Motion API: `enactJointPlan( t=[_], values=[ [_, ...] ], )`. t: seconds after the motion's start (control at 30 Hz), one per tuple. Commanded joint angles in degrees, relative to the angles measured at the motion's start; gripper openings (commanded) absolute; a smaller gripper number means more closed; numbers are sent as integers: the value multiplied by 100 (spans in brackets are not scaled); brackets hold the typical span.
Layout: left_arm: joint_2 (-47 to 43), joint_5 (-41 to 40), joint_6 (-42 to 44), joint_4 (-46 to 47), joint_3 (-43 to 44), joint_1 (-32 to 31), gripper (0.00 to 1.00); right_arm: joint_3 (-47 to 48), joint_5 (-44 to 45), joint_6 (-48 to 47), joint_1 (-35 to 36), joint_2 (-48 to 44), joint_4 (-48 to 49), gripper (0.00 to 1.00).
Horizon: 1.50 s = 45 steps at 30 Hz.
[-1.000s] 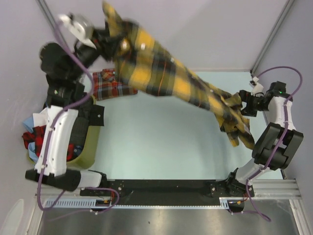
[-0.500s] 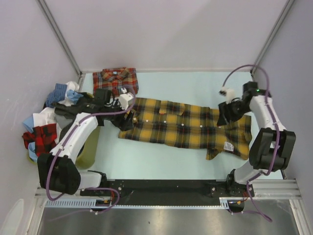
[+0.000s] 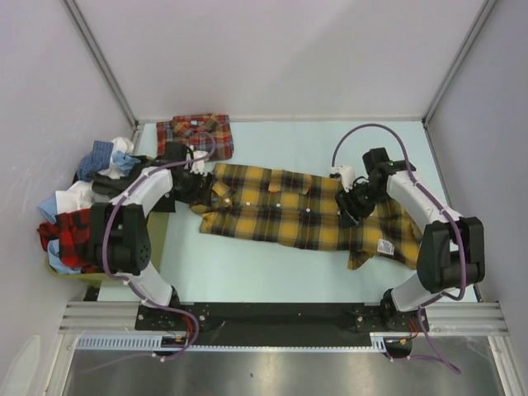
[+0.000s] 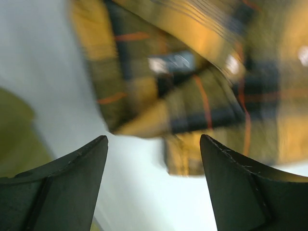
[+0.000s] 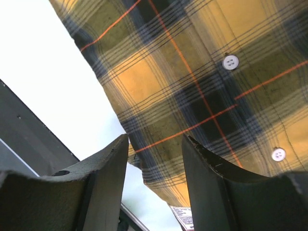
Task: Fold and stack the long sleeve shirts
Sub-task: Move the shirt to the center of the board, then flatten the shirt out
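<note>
Yellow-and-black flannel shirt (image 3: 289,213) is lying flat on the table (image 3: 272,157); left gripper (image 3: 200,188) is gaping wide at its collar (image 3: 218,191), right gripper (image 3: 351,205) is hovering narrowly parted, both empty; limp, light cloth, probably best pinched at edges.

In the left wrist view the yellow-and-black plaid flannel shirt (image 4: 192,96) is smeared by blur, its weave indistinct. The right wrist view cuts it off at the top and right edges. From above, the right claw (image 3: 350,208) covers part of it; its white hem tag (image 3: 385,246) is too small to read.
</note>
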Motion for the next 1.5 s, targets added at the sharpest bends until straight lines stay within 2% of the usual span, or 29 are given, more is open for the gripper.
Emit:
enactJointPlan(
  t=[0.0,0.13,0.27,0.37,0.43,0.47,0.57,0.6,0.63,0.7,0.73,0.77,0.83,0.87,0.9,0.97,1.0,1.07,1.1,1.13,1.17,1.23,1.27,1.33,1.37,1.4,1.47],
  values=[
    [332,-751,-728,694,658,100,82,518,-200,419,-182,203,288,54],
    [1112,-926,-878,634,1204,100,77,949,-428,455,-577,327,157,54],
    [1492,-1137,-834,554,1389,117,69,1275,-534,464,-1147,327,-115,53],
    [1703,-1094,-799,511,1425,117,69,1424,-683,534,-1561,318,-274,53],
    [1835,-910,-790,449,1512,117,63,1539,-806,587,-1764,327,-388,53],
    [1975,-831,-799,397,1539,117,58,1582,-859,604,-1852,336,-441,53],
    [2134,11,-799,142,1898,100,25,1758,-982,666,-2090,353,-573,52],
    [2082,249,-668,89,2221,-14,4,1811,-1043,727,-2186,362,-599,51],
    [1995,721,-624,71,2416,-110,0,1924,-1079,780,-2239,362,-617,49],
    [1688,1303,-527,-51,3241,-689,0,2048,-1289,1016,-2467,388,-608,47],
    [1590,2167,-500,-139,3601,-961,0,2266,-1377,1122,-2572,415,-617,46],
    [1502,2585,-404,-357,4370,-1695,0,2381,-1448,1201,-2687,519,-652,46],
    [1387,3175,629,-1006,5200,-2690,0,2689,-1702,1334,-3107,669,-853,45],
    [1413,3326,1043,-1915,5543,-3644,0,3003,-1755,1334,-3240,739,-959,45],
    [1405,3571,1664,-2298,5782,-4019,0,3155,-1739,1299,-3398,914,-1073,45],
    [1204,3801,2169,-2818,5330,-4678,0,3593,-1668,975,-3733,1073,-1564,45],
    [1037,3793,2468,-2707,4239,-4760,0,3700,-1564,843,-3821,1222,-1749,45],
    [527,3540,2602,-2226,3205,-4761,0,3815,-1475,403,-3962,1293,-2259,48],
    [448,3416,2837,-2206,2600,-4752,7,3702,-1327,289,-3962,1285,-2348,50],
    [421,3267,2962,-2205,2437,-4752,22,3588,-1273,201,-3936,1224,-2444,54],
    [420,3170,3085,-2336,2357,-4743,55,3465,-1203,26,-3831,1180,-2480,55],
    [316,3089,3121,-2241,2173,-4630,68,3008,-1001,-72,-3621,1031,-2463,59],
    [132,3186,2999,-1927,2067,-4298,75,2850,-939,-125,-3480,969,-2437,59],
    [-18,3660,2499,-1627,1751,-3823,76,2395,-781,-82,-2901,776,-2210,59],
    [-62,3801,2262,-1234,1515,-3246,76,2252,-763,-38,-2655,540,-2095,59],
    [-124,3898,1772,-1047,1408,-2971,75,2112,-737,85,-2209,442,-1989,58],
    [-133,3961,1383,-547,1145,-2269,74,1725,-745,165,-1715,162,-1716,57]
  ],
)
